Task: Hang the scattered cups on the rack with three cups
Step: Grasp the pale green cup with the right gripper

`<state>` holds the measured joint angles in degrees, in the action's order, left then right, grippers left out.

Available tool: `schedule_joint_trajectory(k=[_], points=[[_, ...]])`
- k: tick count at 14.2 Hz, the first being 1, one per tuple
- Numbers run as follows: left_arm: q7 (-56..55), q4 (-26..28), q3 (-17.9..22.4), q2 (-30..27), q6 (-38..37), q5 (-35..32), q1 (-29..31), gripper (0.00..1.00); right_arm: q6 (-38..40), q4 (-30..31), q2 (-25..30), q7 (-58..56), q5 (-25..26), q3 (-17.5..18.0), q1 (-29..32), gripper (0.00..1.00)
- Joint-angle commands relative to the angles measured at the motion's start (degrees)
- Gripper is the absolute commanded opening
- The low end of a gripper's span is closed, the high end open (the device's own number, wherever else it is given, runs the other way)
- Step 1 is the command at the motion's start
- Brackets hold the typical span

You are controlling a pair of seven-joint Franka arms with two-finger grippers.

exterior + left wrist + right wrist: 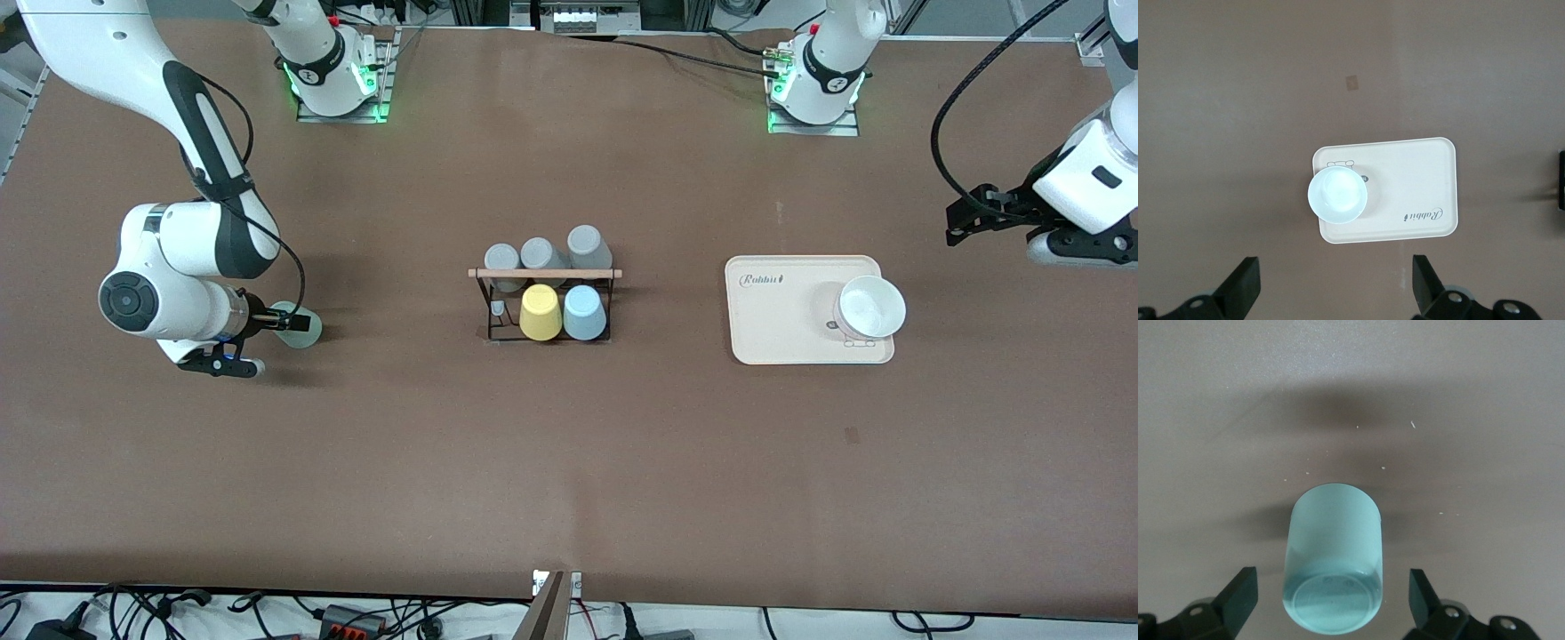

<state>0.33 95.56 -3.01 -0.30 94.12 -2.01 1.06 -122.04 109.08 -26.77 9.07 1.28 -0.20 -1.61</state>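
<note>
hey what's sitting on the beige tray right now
One upright pale cup stands on the tray, toward the corner nearest the left arm's end. Its inside looks empty. The tray surface under the cup is covered.

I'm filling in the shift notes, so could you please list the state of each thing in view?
Mint-green cup: standing upside down, between open fingers.
Light cup: upright on beige tray.
Rack: five cups hung.
Right gripper: open.
Left gripper: open, waiting above the tray.
</note>
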Motion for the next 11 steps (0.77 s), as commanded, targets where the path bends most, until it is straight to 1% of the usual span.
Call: schedule_joint_trajectory(k=[1, 2, 3, 5, 8, 11], points=[[-2.26, 2.27, 1.34, -2.43, 0.98, -1.15, -2.72, 1.00, -0.65, 0.51, 0.14, 0.68, -0.31, 0.28, -0.50, 1.00], [-0.79, 1.13, 1.52, -2.42, 0.72, -1.16, -2.46, 1.00, -0.65, 0.69, 0.14, 0.68, -0.31, 0.28, -0.50, 1.00], [-0.60, 0.17, 1.61, -2.42, -0.68, -0.90, -2.98, 1.00, -0.83, 1.04, 0.22, 0.68, -0.22, 0.28, -0.50, 1.00], [-0.60, -1.25, 1.52, -1.37, -4.19, 0.24, -2.11, 1.00, -1.09, 1.31, 0.23, 0.68, -0.22, 0.28, -0.41, 1.00], [-1.12, -2.12, 0.73, -1.20, -4.47, 1.65, -2.28, 1.00, -1.53, 1.48, -0.04, 0.68, -0.31, 0.28, -0.23, 1.00], [-1.83, -2.39, 0.64, -1.02, -4.74, 1.57, -2.37, 1.00, -1.80, 1.57, -0.65, 0.68, -0.31, 0.28, -0.23, 1.00]])
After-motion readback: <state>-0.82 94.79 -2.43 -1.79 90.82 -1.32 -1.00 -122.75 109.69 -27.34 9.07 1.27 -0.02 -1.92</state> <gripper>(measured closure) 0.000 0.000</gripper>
